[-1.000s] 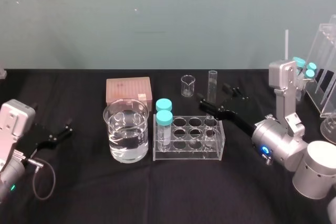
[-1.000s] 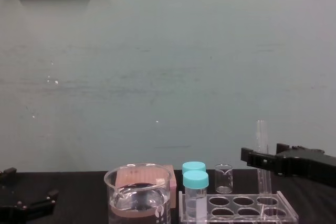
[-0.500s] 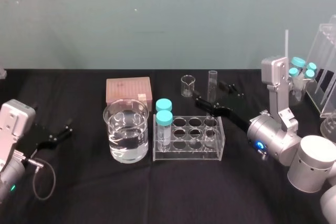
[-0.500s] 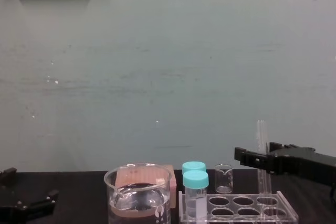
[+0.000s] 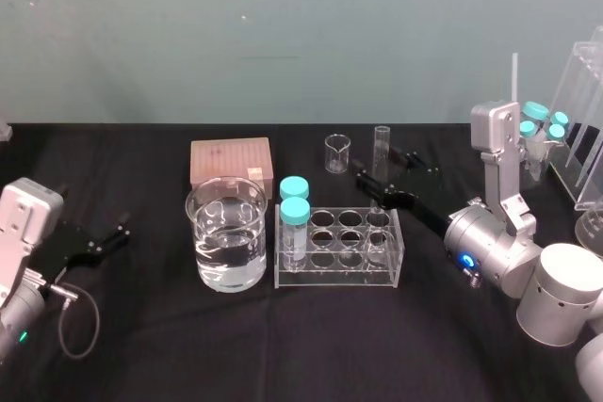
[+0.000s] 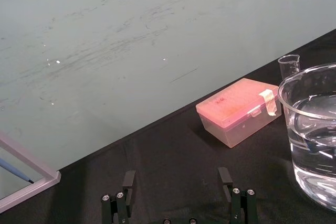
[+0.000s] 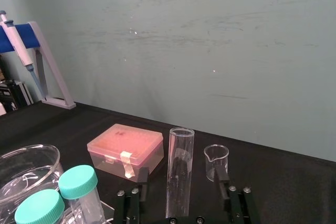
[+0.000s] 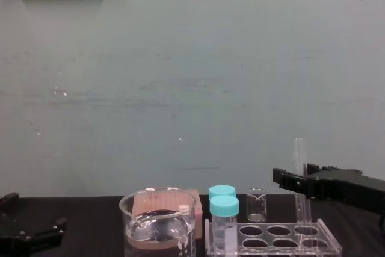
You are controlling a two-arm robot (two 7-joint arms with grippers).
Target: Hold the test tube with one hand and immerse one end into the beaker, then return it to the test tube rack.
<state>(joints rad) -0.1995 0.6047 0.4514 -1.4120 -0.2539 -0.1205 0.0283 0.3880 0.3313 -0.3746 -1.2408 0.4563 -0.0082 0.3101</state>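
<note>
The test tube (image 5: pixel 381 150) stands upright in the far right hole of the clear test tube rack (image 5: pixel 339 276). My right gripper (image 5: pixel 390 172) reaches in from the right at mid-height of the tube. In the right wrist view the test tube (image 7: pixel 179 179) stands between the two fingers of the right gripper (image 7: pixel 182 182), with a gap on each side. The gripper is open. The beaker (image 5: pixel 226 233), partly filled with clear liquid, sits left of the rack. My left gripper (image 5: pixel 104 238) rests open and empty at the far left.
Two teal-capped vials (image 5: pixel 294 206) stand in the rack's left holes. A pink tip box (image 5: pixel 230 161) and a tiny beaker (image 5: pixel 336 152) sit behind. A clear stand with vials (image 5: pixel 584 129) is at the far right. A pipette on its stand (image 7: pixel 29 59) is far left.
My right gripper has slid a little to the left around the test tube. The tube, the rack, the beaker and the left arm have stayed where they were.
</note>
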